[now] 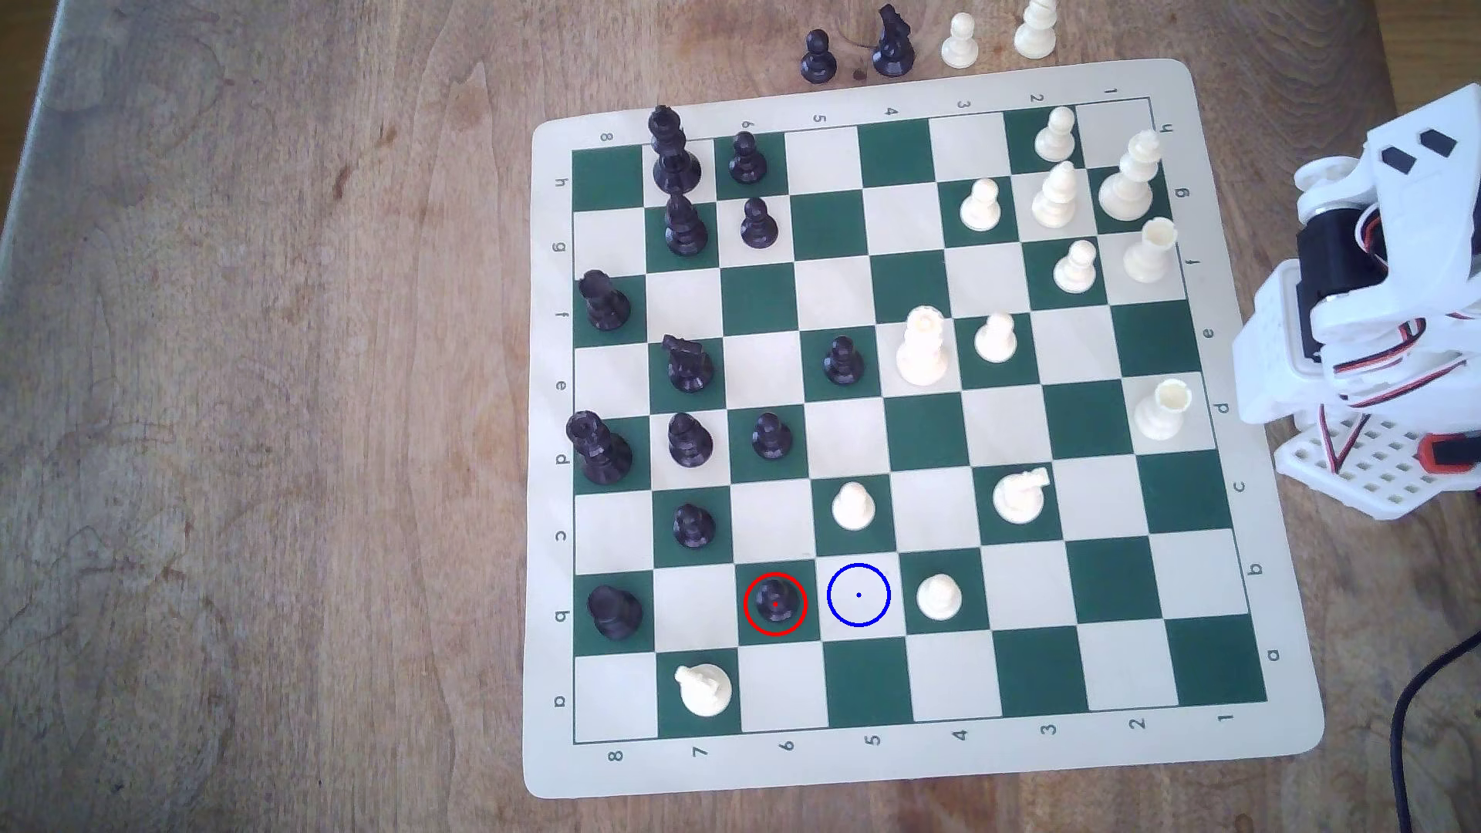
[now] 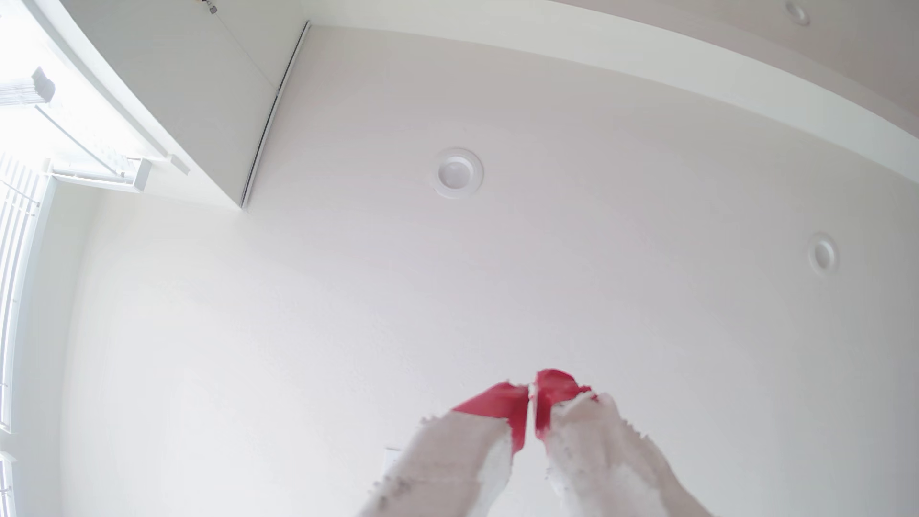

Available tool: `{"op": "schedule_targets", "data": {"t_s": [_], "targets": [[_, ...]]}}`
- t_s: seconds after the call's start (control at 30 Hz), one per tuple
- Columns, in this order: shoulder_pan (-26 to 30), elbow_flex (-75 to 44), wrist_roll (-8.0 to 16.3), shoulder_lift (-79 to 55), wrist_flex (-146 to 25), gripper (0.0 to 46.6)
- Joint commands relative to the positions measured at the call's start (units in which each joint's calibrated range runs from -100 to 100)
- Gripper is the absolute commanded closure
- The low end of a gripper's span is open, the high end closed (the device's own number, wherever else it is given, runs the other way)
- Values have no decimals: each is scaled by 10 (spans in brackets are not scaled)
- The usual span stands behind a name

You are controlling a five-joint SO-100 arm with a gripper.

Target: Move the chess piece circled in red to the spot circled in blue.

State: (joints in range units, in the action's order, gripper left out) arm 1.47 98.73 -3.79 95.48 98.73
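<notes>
**Pawn on b6, arm parked off the board**

Pawn (image 1: 775, 601) in the red ring sits upright on a dark green square, file row "b", column "6" going by the letters and numbers printed along the mat's border. But starting from the tool: the gripper (image 2: 531, 397) is pointed up at the ceiling in the wrist view, its two red-tipped white fingers (image 2: 502, 402) pressed nearly together with just a thin slit between them, nothing held. Behind it are a couple of round recessed ceiling lights (image 2: 458, 173).

In the exterior view the white arm (image 1: 1362, 304) is folded up at the right edge, off the mat, red and black wires looping around it, well apart from the ringed pawn.

The blue-ringed spot (image 1: 858, 595) is the cream square just beside the pawn on the exterior view's right, "b5" by the labels. Touching nothing, bare square. A white pawn (image 1: 938, 597) stands on the next green square past it, and another white pawn (image 1: 853, 506) sits one row up from the blue ring.

The chess mat (image 1: 1250, 745) lies on a wooden table (image 1: 240, 400); border reads a–h and 1–8. Four captured pieces stand off the board at the far edge.
</notes>
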Motion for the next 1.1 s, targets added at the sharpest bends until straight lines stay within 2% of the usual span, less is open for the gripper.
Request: {"op": "schedule_targets", "data": {"t_s": [0.0, 0.5, 0.87, 0.93, 0.97, 1.03, 1.07], "targets": [[0, 12, -3, 3, -49, 464], [28, -1, 0, 3, -424, 464], [-12, -142, 2, 3, -909, 464], [-2, -174, -1, 3, -983, 464], [17, -199, 3, 3, -1059, 461], [20, -223, 8, 2, -1132, 464], [21, -228, 31, 2, -1156, 464]]}}
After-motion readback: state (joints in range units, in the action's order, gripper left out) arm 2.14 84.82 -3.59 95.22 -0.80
